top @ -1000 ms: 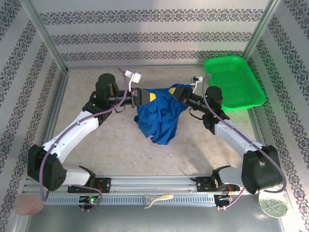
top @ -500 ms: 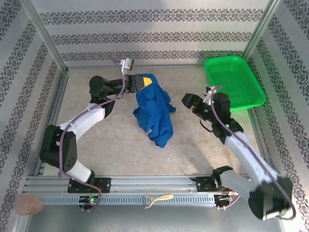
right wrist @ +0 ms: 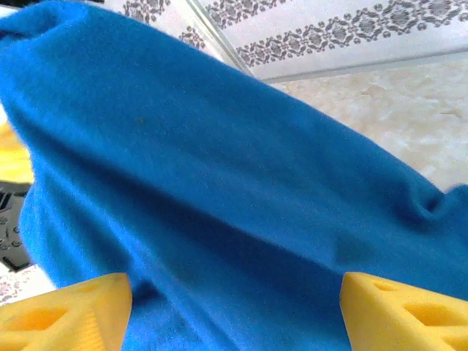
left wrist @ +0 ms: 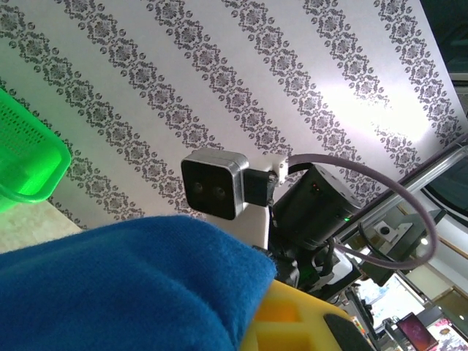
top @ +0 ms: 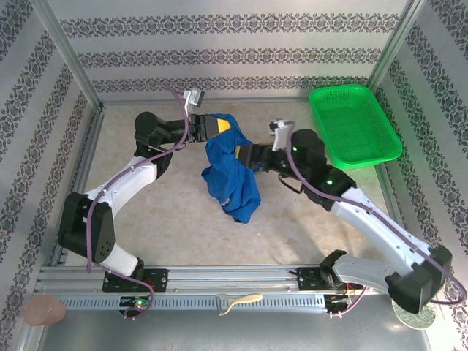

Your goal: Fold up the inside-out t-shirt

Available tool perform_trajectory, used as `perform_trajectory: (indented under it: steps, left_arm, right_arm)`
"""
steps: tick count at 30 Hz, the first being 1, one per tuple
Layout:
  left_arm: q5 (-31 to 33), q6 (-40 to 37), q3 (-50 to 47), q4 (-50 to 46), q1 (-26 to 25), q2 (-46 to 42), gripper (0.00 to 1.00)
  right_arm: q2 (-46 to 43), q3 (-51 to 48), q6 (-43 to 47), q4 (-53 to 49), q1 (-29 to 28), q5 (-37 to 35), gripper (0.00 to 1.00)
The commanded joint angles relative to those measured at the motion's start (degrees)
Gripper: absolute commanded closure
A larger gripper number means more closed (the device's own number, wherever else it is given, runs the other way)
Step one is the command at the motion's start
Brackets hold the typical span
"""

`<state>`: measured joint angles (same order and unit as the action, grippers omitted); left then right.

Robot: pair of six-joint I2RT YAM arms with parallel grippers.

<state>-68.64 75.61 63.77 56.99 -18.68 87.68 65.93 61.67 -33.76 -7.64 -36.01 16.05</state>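
left gripper (top: 213,126): clamped on wrinkly royal-blue cloth t-shirt (top: 232,175), frame centre | right gripper (right wrist: 234,307): gaping, holding nothing | risk: may pinch bunched layers, twisting fold

Top camera looks down from behind over the bench (top: 168,219); only the right wrist camera sits tight against the t-shirt (right wrist: 219,183), left one tilted upward.

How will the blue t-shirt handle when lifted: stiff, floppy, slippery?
Probably floppy: the t-shirt hangs in bunched folds from the shut left gripper, so unsupported parts should sag. Likely light, since one pinch carries its top. The cloth looks matte inside the open right gripper, so slipping seems unlikely.
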Motion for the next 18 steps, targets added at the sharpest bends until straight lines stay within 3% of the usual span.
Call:
perform_trajectory:
  steps: [1,2,5,7,13,18]
  left_arm:
    - [-0.6,-2.2,1.3,0.0,0.4,-2.4,1.0]
    - [-0.6,-2.1,1.0,0.1,0.4,-2.7,1.0]
    - [-0.9,-2.2,0.2,0.0,0.9,-3.6,1.0]
    - [0.3,-3.7,-0.8,-2.3,2.6,-5.0,1.0]
    - [11.5,-18.8,-3.1,-25.7,10.4,-11.2,1.0]
    - [11.5,-16.8,-1.5,-24.1,11.2,-8.6,1.0]
  right_arm:
    - [5.6,4.4,3.4,2.3,0.1,-2.2,0.28]
    - [7.6,5.5,3.4,3.0,0.5,-1.3,0.38]
    - [9.2,6.8,3.1,3.5,3.1,1.8,1.0]
    - [6.0,5.0,2.5,4.3,5.3,4.4,1.0]
    - [-5.9,-0.6,0.5,6.6,12.8,20.7,1.0]
    - [-7.9,-4.5,-1.4,9.8,13.7,24.9,1.0]
